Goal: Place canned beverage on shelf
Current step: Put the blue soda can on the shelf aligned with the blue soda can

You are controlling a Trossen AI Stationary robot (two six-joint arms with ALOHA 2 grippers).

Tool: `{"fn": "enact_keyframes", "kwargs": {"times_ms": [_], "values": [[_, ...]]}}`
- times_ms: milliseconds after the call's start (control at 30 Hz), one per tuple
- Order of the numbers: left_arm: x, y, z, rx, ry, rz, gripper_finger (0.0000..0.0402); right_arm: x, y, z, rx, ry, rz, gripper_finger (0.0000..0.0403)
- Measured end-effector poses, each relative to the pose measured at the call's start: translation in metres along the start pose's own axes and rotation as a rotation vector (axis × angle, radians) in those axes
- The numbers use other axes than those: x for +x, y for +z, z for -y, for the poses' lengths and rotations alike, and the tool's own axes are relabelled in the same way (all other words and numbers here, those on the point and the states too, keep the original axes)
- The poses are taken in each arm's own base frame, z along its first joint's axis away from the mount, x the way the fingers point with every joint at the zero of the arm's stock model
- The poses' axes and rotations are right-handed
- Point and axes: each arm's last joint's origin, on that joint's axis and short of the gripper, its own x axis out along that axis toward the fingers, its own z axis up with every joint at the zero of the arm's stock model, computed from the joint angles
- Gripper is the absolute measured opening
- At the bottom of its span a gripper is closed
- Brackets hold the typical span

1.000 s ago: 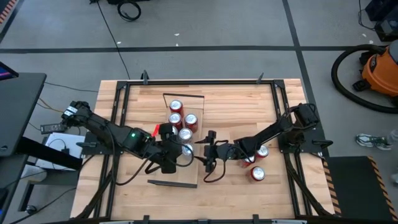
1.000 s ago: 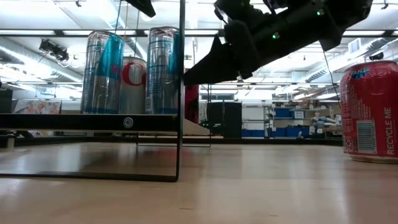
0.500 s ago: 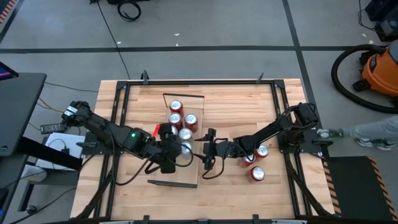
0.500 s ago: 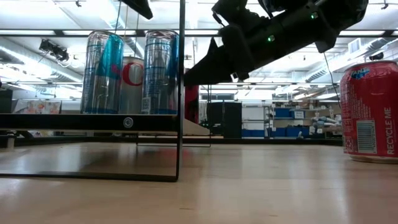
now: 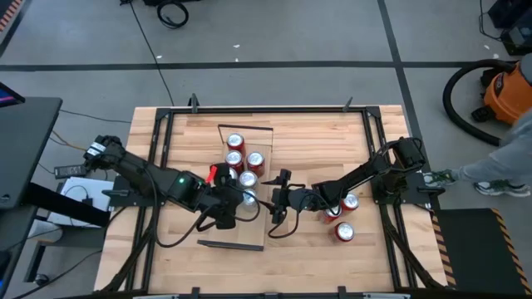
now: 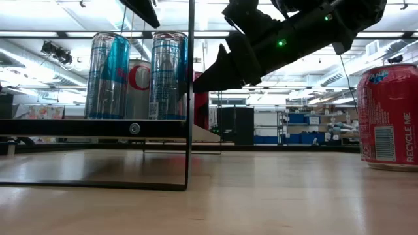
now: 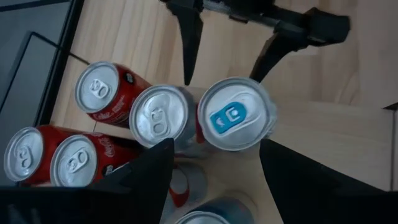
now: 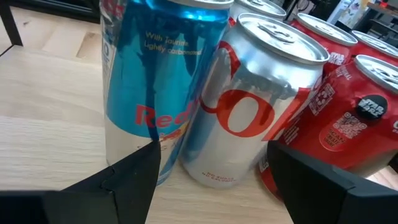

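The shelf (image 5: 241, 234) lies mid-table, a long light-wood board with dark end rims, and carries several upright cans. These are two slim blue cans (image 7: 236, 115) (image 8: 155, 81), a silver can (image 7: 160, 116) (image 8: 261, 106) and red cans (image 5: 234, 149). My left gripper (image 7: 214, 149) hangs open above the cans at the shelf's near part, its fingers clear of their tops. My right gripper (image 5: 273, 199) (image 6: 212, 75) stands open just right of the shelf. It points at the blue and silver cans without touching them.
Three red cans (image 5: 343, 231) (image 6: 388, 117) stand on the plank tabletop right of my right gripper. The table's black frame (image 5: 249, 108) runs around the boards. A person's leg (image 5: 499, 166) shows at the right, beyond the table. An orange vacuum (image 5: 507, 91) sits on the floor.
My right gripper has turned slightly where it stands beside the shelf. A person's leg has come further into view on the floor to the right of the table. The cans stay upright on the shelf.
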Motion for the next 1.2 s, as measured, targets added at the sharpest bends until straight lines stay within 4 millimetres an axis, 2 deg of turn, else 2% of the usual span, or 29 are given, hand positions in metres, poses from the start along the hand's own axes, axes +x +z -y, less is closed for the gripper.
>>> {"fn": "enact_keyframes", "kwargs": {"times_ms": [433,1200], "values": [[0.023,-0.001,-0.006,0.005,0.078,-0.096,0.0249,-0.004,0.001,-0.006,-0.009,-0.023,0.003,0.0304],[0.023,-0.002,-0.007,0.019,0.103,-0.101,0.0249,-0.005,0.002,-0.008,0.024,0.050,0.017,0.0304]]}}
